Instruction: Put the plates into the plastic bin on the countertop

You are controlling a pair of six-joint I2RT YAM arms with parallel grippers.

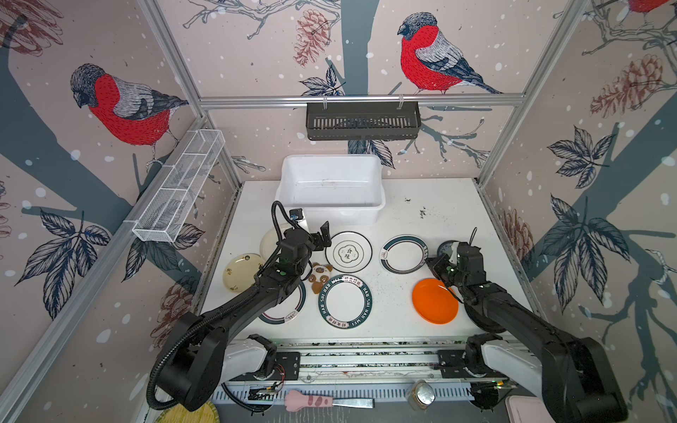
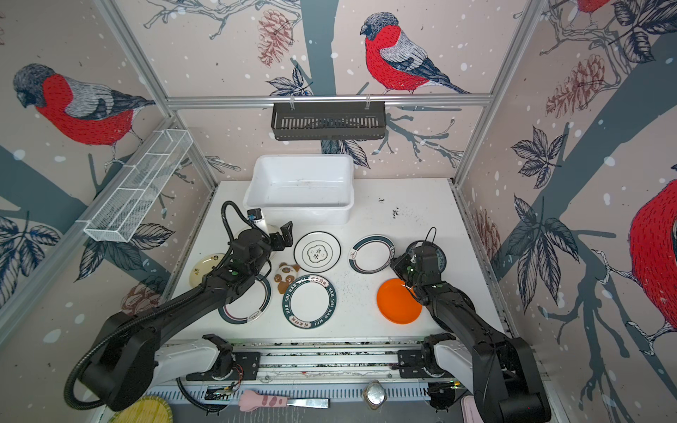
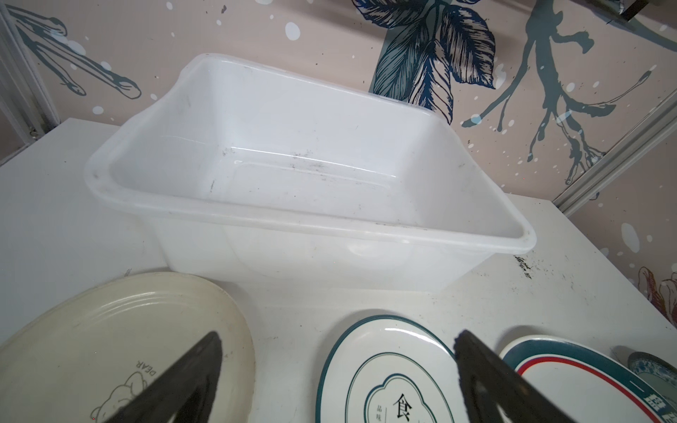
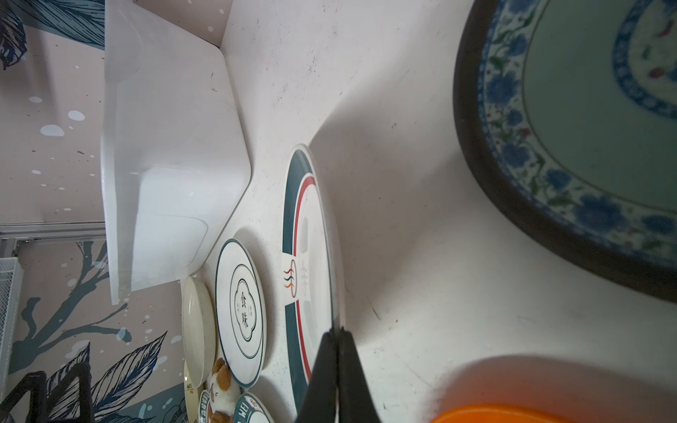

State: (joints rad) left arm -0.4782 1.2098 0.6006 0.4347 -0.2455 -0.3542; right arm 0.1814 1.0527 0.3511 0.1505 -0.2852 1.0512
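Several plates lie on the white countertop (image 1: 421,205) in front of the empty white plastic bin (image 1: 331,161). My left gripper (image 1: 313,234) hangs open and empty above the gap between a cream plate (image 3: 110,340) and a white plate with characters (image 1: 348,252), facing the bin (image 3: 329,229). Turned on its side, my right gripper (image 4: 337,333) is shut by the rim of a green-and-red-rimmed plate (image 1: 403,254). An orange plate (image 1: 434,301) and a blue-patterned plate (image 4: 571,139) lie beside it. A lettered green-rimmed plate (image 1: 345,301) sits at the front.
A brown-and-white plush toy (image 1: 321,274) lies among the plates by the left arm. A dark slotted basket (image 1: 362,121) hangs on the back wall. On the left wall is a white wire mesh tray (image 1: 179,186). More plates lie partly under both arms.
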